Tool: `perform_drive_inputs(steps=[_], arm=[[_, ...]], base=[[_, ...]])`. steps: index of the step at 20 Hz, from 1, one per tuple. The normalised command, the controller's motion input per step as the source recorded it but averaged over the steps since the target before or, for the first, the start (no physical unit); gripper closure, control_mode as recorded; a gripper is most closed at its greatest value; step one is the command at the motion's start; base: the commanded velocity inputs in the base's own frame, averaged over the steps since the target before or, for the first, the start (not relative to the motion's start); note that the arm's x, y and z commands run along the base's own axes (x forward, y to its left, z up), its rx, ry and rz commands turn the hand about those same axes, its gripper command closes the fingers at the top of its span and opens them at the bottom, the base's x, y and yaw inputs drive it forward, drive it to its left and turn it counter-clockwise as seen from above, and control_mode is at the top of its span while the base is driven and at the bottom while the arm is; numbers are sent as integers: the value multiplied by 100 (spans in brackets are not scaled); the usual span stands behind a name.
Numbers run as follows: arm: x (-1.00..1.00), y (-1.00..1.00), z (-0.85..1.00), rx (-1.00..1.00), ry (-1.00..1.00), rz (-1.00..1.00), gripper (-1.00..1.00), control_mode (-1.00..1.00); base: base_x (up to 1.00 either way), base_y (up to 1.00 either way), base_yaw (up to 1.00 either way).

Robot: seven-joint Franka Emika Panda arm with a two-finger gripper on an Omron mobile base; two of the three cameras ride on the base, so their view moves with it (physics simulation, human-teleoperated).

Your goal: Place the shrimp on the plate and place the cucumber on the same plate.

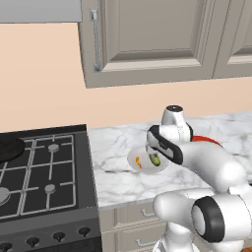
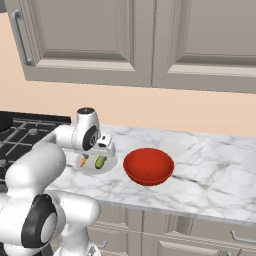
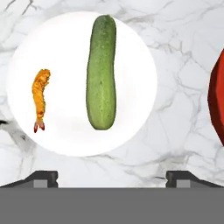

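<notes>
The round white plate (image 3: 65, 135) lies on the marble counter, directly below my hand. On it rest the small orange shrimp (image 3: 39, 98) toward one side and the dark green cucumber (image 3: 101, 72) near the middle, side by side and apart. My gripper (image 3: 111, 177) hovers above the plate's edge, open, with nothing between its fingertips. From the left base view the plate (image 1: 133, 160), shrimp (image 1: 139, 161) and cucumber (image 1: 155, 160) peek out beside my wrist. In the right base view the shrimp (image 2: 83, 161) and cucumber (image 2: 100, 162) sit on the plate (image 2: 92, 171) under the gripper (image 2: 103, 151).
A red bowl (image 2: 148, 166) stands on the counter just right of the plate. The black stove (image 1: 44, 172) with a dark pan (image 1: 7, 147) is to the left. Wall cabinets (image 2: 140, 40) hang above, and drawers run below the counter's front edge.
</notes>
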Motion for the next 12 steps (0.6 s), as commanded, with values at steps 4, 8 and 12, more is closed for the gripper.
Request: perform_drive_inputs(steps=[4,8,12], arm=[[-99,-16,43,0,0,0,-100,-100],[-79,-3,58,0,0,0,-100,-100],[-67,0,61,0,0,0,-100,-100]], base=[[0,0,0],[0,0,0],[0,0,0]])
